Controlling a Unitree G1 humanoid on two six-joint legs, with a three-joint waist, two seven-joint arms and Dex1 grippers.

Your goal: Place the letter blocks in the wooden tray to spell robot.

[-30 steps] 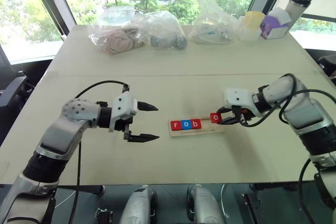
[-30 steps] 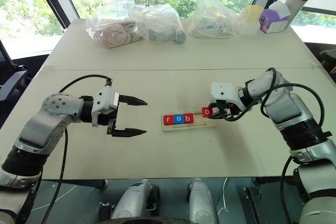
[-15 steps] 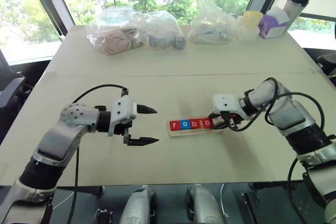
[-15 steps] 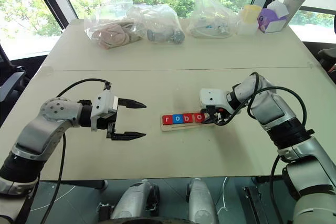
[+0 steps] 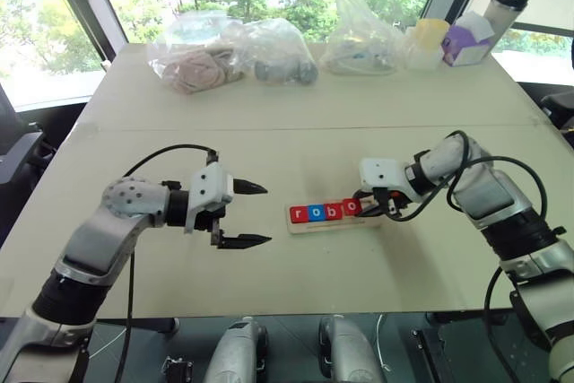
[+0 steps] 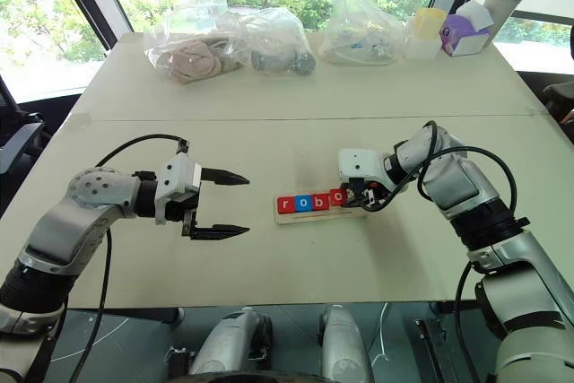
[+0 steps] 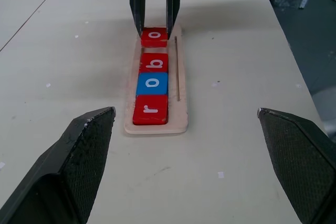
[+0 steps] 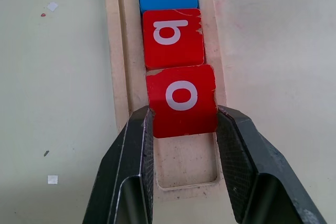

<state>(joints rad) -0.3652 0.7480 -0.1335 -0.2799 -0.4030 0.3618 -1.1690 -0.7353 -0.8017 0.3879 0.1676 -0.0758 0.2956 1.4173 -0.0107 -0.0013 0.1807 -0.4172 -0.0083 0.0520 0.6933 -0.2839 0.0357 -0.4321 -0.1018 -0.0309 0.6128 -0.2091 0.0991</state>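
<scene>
The wooden tray (image 5: 370, 220) lies mid-table between my arms. In its channel sit a red r (image 7: 150, 112), a blue o (image 7: 152, 83) and a red b (image 7: 154, 63). My right gripper (image 8: 182, 116) is shut on a red o block (image 8: 181, 98), which is at the channel with a small gap between it and the b (image 8: 173, 36); whether it lies flat I cannot tell. A stretch of bare channel (image 8: 186, 169) shows behind it. My left gripper (image 5: 267, 214) hovers open to the tray's left, its fingers (image 7: 89, 145) spread wide and holding nothing.
Plastic bags (image 5: 193, 65) (image 5: 278, 56) (image 5: 363, 38) stand along the far edge of the table, with a yellow container (image 5: 432, 38), a purple box (image 5: 468, 44) and a tumbler (image 5: 505, 11) at the back right. A seam (image 5: 269, 127) crosses the table.
My right gripper has carried the red o leftwards and down from above the tray's right end to the channel beside the b. The left gripper has stayed put.
</scene>
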